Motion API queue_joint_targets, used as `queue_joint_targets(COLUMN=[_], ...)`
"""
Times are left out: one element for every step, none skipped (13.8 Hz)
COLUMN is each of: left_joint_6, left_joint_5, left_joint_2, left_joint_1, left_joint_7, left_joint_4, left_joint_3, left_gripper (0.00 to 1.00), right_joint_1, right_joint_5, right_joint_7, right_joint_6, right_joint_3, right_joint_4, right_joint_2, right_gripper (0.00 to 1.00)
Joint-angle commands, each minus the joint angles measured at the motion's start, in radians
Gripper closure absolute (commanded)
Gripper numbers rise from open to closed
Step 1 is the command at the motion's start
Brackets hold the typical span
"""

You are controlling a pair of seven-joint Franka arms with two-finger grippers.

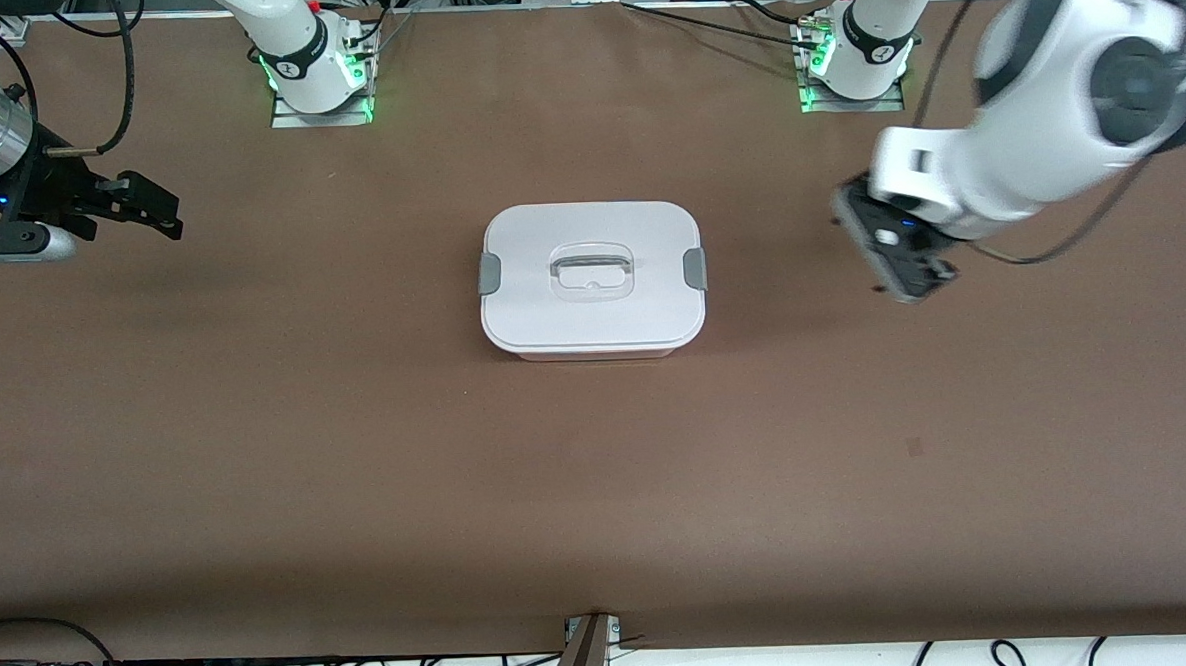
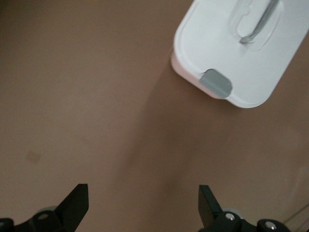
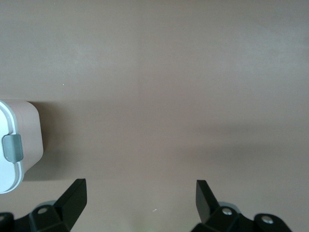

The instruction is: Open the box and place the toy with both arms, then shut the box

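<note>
The box (image 1: 592,280) is set on the brown table (image 1: 358,463) about midway between the two arms' ends, and it is closed: the white lid (image 1: 592,313) lies flat over the pale pink tub, of which only a thin strip is seen along the edge nearest the front camera. A grey clip (image 1: 489,273) is seated on the short side toward the right arm's end and a second grey clip (image 1: 694,268) on the short side toward the left arm's end, and the clear recessed handle (image 1: 591,271) is sunk in the middle of the lid. The toy is not seen in any of the views. The left gripper (image 1: 901,274) is held over bare table toward the left arm's end, well apart from the box; in the left wrist view its two black fingers (image 2: 75,205) are spread wide with nothing between them, and a corner of the box with one clip (image 2: 216,83) is seen past them. The right gripper (image 1: 152,214) is held over the table at the right arm's end, well apart from the box; in the right wrist view its fingers (image 3: 72,195) are likewise spread wide and empty, with the box's end and its clip (image 3: 12,148) seen at the picture's edge.
</note>
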Motion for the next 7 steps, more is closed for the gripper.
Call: queue_joint_targets(left_joint_6=[-0.056, -0.076, -0.085, -0.087, -0.089, -0.095, -0.092], left_joint_5=[0.089, 0.111, 0.116, 0.111, 0.108, 0.110, 0.105], left_joint_2=[0.030, 0.030, 0.030, 0.029, 0.029, 0.025, -0.008], left_joint_1=[0.056, 0.055, 0.055, 0.058, 0.065, 0.067, 0.056], left_joint_7=[0.003, 0.002, -0.006, -0.010, -0.019, -0.030, -0.052], left_joint_4=[0.089, 0.117, 0.129, 0.134, 0.149, 0.177, 0.172], left_joint_3=[-0.018, -0.016, -0.016, -0.014, -0.007, 0.013, 0.062], left_gripper=[0.00, 0.00, 0.00, 0.00, 0.00, 0.00, 0.00], right_joint_1=[-0.009, -0.009, -0.007, -0.009, -0.009, -0.009, -0.009], right_joint_5=[0.005, 0.003, 0.005, 0.005, 0.005, 0.005, 0.005], right_joint_7=[-0.009, -0.007, -0.007, -0.007, -0.009, -0.009, -0.009], right_joint_6=[-0.020, -0.020, -0.020, -0.021, -0.021, -0.021, -0.021], right_joint_3=[0.007, 0.007, 0.007, 0.007, 0.007, 0.007, 0.007], right_joint_4=[0.020, 0.020, 0.020, 0.020, 0.020, 0.020, 0.020], right_joint_2=[0.005, 0.005, 0.004, 0.005, 0.005, 0.005, 0.004], right_gripper=[0.00, 0.00, 0.00, 0.00, 0.00, 0.00, 0.00])
